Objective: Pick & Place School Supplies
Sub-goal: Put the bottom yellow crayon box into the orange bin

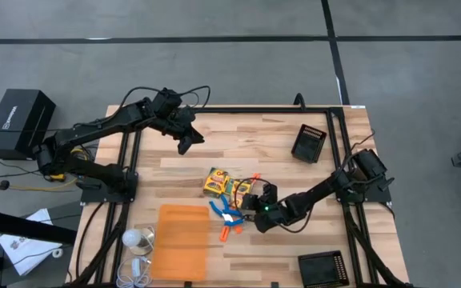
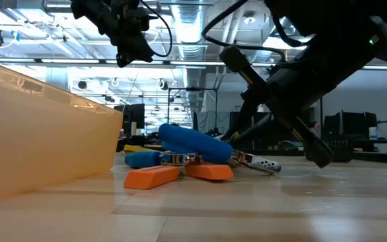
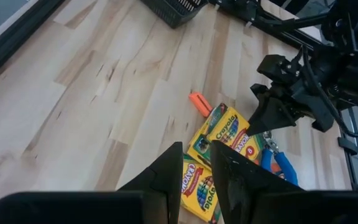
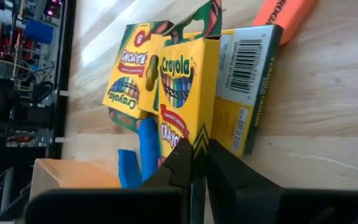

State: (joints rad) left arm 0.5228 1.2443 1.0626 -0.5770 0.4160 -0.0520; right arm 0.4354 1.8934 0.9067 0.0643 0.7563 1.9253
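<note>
I have the right gripper (image 4: 199,163) low over the desk (image 1: 278,140), right at the crayon boxes (image 1: 227,184) near the desk's middle. Its fingers (image 4: 180,160) are pinched together on the bottom edge of the nearest crayon box (image 4: 182,93), which stands tilted against the others. Just beside the boxes, toward the front of the desk, lie the blue-handled pliers (image 1: 224,210) with orange sticks (image 1: 229,232) touching them; in the low view two sticks sit under the blue handles. One more orange stick (image 3: 199,103) lies on the far side of the boxes.

My left gripper (image 1: 189,141) hangs in the air well behind the boxes, fingers (image 3: 166,171) a narrow gap apart, holding nothing.

The orange box (image 1: 182,240) lies near the pliers on the left-arm side. Bare wood stretches behind the boxes up to the black tray (image 1: 309,142); a second tray (image 1: 322,270) sits at the front corner.
</note>
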